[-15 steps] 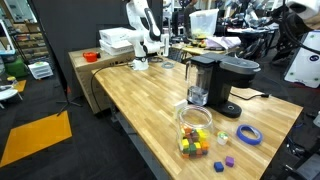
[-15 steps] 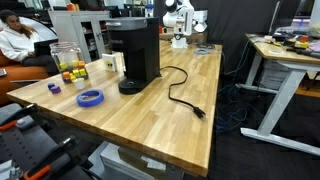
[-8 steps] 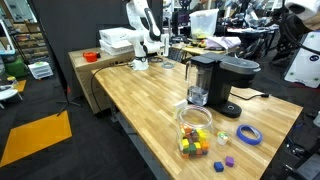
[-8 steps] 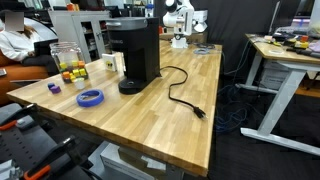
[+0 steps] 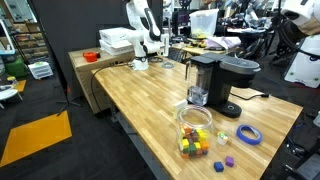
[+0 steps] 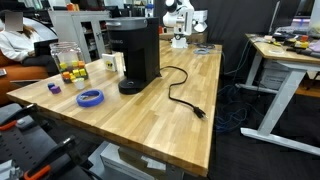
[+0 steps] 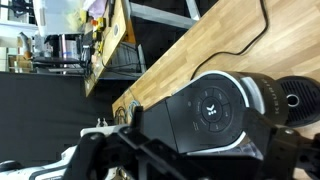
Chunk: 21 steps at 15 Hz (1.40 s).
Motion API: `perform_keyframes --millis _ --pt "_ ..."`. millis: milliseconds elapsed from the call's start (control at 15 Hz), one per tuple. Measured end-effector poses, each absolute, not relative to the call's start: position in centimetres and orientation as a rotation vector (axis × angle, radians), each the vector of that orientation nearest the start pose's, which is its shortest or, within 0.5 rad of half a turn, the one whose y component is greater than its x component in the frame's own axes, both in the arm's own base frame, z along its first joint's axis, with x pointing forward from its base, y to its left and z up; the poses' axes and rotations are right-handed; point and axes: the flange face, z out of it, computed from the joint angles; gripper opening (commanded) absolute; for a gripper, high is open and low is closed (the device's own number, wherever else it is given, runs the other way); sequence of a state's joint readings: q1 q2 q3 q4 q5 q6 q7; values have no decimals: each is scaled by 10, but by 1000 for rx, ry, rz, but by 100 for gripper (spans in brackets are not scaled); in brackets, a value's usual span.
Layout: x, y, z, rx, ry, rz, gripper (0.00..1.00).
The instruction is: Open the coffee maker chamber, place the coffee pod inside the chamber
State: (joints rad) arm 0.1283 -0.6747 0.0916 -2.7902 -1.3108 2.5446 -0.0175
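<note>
- In an exterior view, the coffee maker chamber (image 5: 240,68) sits shut on top of its machine, which stands near one long edge of the desk (image 5: 140,95). The arm (image 5: 140,22) reaches in at the upper right, near the camera. A jar of cubes (image 5: 195,128) and a blue tape roll (image 5: 248,135) lie nearer the close corner.
- In an exterior view from the opposite side, the chamber (image 6: 130,27) again shows closed. The machine's black cable (image 6: 180,95) trails across the bare desk (image 6: 190,130). Another arm (image 6: 180,20) stands behind, by the far edge, and the working arm's hand is out of view here.
- In the wrist view, the rounded head of the chamber (image 7: 215,105) fills the middle, lid down, with the logo facing the camera. The gripper (image 7: 185,160) frames the bottom of the picture, its fingers spread as wide as they go and nothing between them.
- I cannot pick out a coffee pod in any view.
- Judgement: this is the first step, the approach to open the chamber, and nothing has been lifted yet.
- The next move calls for carrying the spread fingers across to the head's front lip. They should catch under it squarely and swing it up about its hinge without shoving the machine along the desk.
</note>
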Motion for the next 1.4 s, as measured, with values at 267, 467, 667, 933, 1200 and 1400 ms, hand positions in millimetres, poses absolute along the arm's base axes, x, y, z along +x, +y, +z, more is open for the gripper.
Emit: perform_keyframes --millis 267,467,667,933,1200,1400 --pt "348 88 430 1767 1253 482 69" --pt "349 88 429 1768 1253 480 49" --pt "349 88 430 1767 1253 480 27" --pt "348 90 430 1760 1259 483 2" --pt "346 96 433 1746 1267 495 0" --pt "346 96 429 1745 1265 474 0"
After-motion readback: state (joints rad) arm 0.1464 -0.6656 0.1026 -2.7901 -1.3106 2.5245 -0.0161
